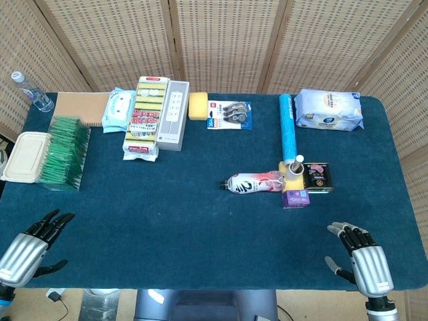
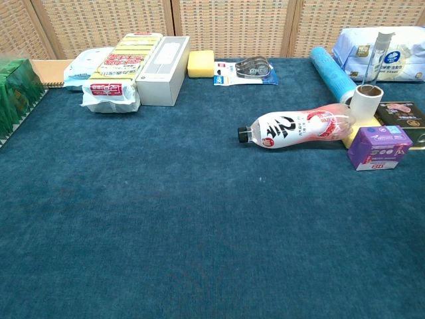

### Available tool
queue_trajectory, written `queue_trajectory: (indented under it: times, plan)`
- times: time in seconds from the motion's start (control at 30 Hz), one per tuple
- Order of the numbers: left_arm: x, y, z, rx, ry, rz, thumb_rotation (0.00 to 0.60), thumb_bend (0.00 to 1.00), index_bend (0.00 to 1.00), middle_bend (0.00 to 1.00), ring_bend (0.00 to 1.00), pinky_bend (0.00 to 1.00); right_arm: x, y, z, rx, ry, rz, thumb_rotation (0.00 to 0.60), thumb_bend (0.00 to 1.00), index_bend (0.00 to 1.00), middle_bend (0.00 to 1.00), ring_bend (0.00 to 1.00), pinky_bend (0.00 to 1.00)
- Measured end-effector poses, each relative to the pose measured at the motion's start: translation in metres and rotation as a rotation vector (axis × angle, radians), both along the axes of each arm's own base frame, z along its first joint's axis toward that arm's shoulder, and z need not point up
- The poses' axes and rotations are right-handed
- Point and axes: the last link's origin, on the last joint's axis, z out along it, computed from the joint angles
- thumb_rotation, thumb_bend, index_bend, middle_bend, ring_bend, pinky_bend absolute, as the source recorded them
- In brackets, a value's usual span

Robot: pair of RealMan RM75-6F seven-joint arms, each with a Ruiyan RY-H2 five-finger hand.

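Observation:
My left hand (image 1: 30,246) hovers at the table's front left corner, fingers spread, holding nothing. At the front right, my right hand (image 1: 360,257) is likewise open and empty. Neither hand shows in the chest view. Nearest the right hand lie a small purple box (image 1: 295,198) (image 2: 379,147) and a pink-and-white bottle (image 1: 253,182) (image 2: 297,127) on its side, cap pointing left. A white roll (image 1: 295,166) (image 2: 366,102) stands on a yellow block beside a dark tin (image 1: 318,177) (image 2: 403,113).
Along the back: a blue tube (image 1: 287,127), white wipes pack (image 1: 328,110), tape pack (image 1: 229,114), yellow sponge (image 1: 198,105), white box (image 1: 173,114), sponge packs (image 1: 146,115), blue wipes (image 1: 119,109). At left sit green packets (image 1: 63,150), a lidded container (image 1: 25,155), a clear bottle (image 1: 31,91).

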Motion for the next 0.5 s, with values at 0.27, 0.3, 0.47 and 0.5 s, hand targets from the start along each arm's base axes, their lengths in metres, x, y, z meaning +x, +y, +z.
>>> queue_trajectory:
  times: [0.27,0.3,0.47,0.5]
  plan:
    - [0.0010,0.0001,-0.0003,0.001,0.000,0.000,0.600,0.11,0.00,0.16,0.08,0.30,0.0011,-0.0022,0.0005,-0.003,-0.007,-0.005,0.600,0.24,0.25,0.28,0.27,0.28]
    - [0.0012,-0.0002,-0.0003,0.001,0.000,-0.001,0.600,0.11,0.00,0.16,0.08,0.30,0.0011,-0.0022,0.0008,-0.004,-0.007,-0.005,0.600,0.24,0.25,0.28,0.27,0.28]
    - [0.0017,-0.0008,-0.0008,-0.001,0.001,-0.006,0.600,0.11,0.00,0.16,0.08,0.30,0.0004,-0.0010,0.0027,-0.016,-0.015,-0.010,0.600,0.24,0.25,0.28,0.27,0.29]
    - [0.0009,-0.0008,-0.0012,-0.005,0.004,-0.004,0.600,0.11,0.00,0.16,0.08,0.30,0.0003,-0.0012,0.0033,-0.020,-0.019,-0.011,0.600,0.24,0.25,0.28,0.27,0.29]
